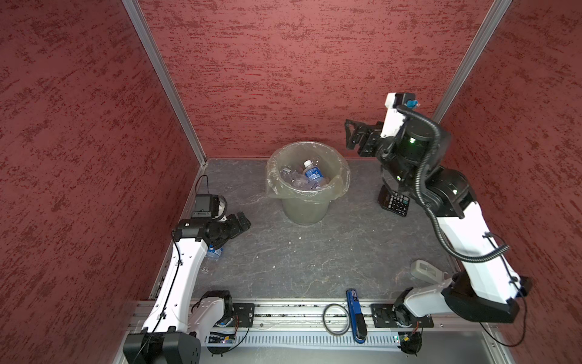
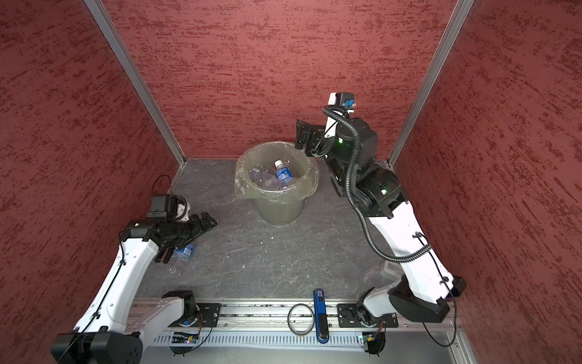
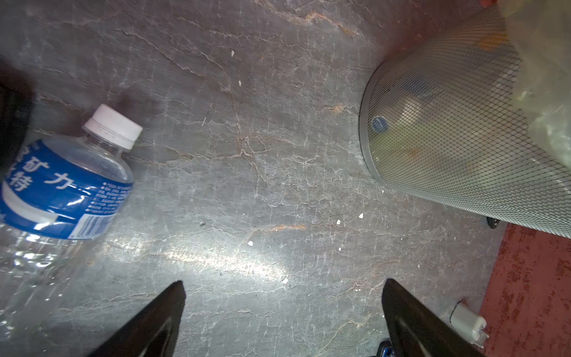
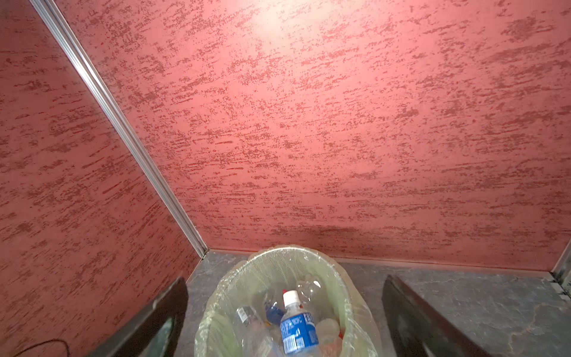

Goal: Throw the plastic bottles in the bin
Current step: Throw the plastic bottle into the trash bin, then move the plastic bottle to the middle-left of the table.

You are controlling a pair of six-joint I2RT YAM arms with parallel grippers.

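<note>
The bin [image 1: 304,209] [image 2: 278,211] stands at the back middle of the floor, lined with a crinkly bag. Several plastic bottles lie inside it, a blue-labelled, white-capped one [image 1: 311,172] [image 4: 298,332] on top. Another blue-labelled bottle [image 1: 214,253] [image 2: 182,252] [image 3: 61,185] lies on the floor under my left forearm. My left gripper [image 1: 242,222] [image 3: 284,282] hangs low and open over bare floor, with that bottle off to one side of it. My right gripper [image 1: 349,134] [image 4: 284,278] is open and empty, raised beside the bin's rim [image 4: 216,296].
A black calculator [image 1: 393,201] lies under my right arm. A grey object [image 1: 425,271] sits at the front right. A blue flat tool [image 1: 356,315] and a black ring [image 1: 337,319] rest on the front rail. Red walls close in three sides.
</note>
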